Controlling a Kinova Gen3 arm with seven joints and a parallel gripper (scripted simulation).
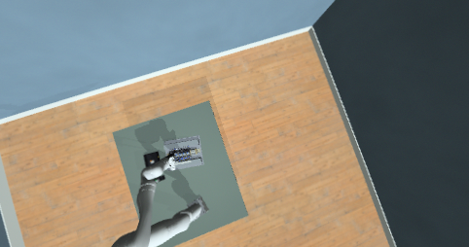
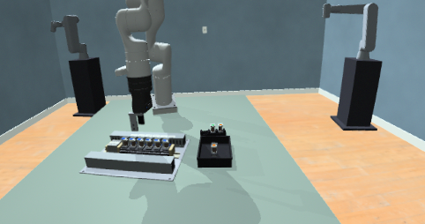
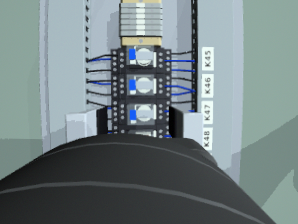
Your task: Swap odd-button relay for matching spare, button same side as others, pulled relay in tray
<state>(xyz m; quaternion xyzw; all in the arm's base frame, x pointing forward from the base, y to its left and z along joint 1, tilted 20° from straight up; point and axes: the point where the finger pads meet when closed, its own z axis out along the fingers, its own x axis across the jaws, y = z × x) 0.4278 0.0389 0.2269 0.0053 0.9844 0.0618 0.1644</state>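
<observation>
Tool [image 1: 171,163] [image 2: 137,123] [image 3: 138,119] is released, fingers apart, nothing between them. It's pointing down above the relay row [image 1: 185,154] [image 2: 149,143] [image 3: 144,86], one finger on each side of the row in the wrist view, around the K47/K48 labels. K48's relay is mostly hidden by my gripper body there

Exterior view shows six relays in the row, all with blue buttons. Wrist view has K45, K46 and K47 with the blue button on the same side. Can't confirm seating depth or tilt from these views, and can't tell which one is the spare

Orange-button relay [image 2: 214,148] is in the black tray [image 2: 214,162], off to the side of the tool and well apart from it. Spare holder [image 2: 205,133] at the tray's far end has two relays in it, a green-button one [image 2: 212,127] and another orange-button one [image 2: 220,127]. Tray and the panel [image 2: 181,171] with the row sit side by side on the worktop [image 1: 214,177] [image 2: 273,196], not touching
</observation>
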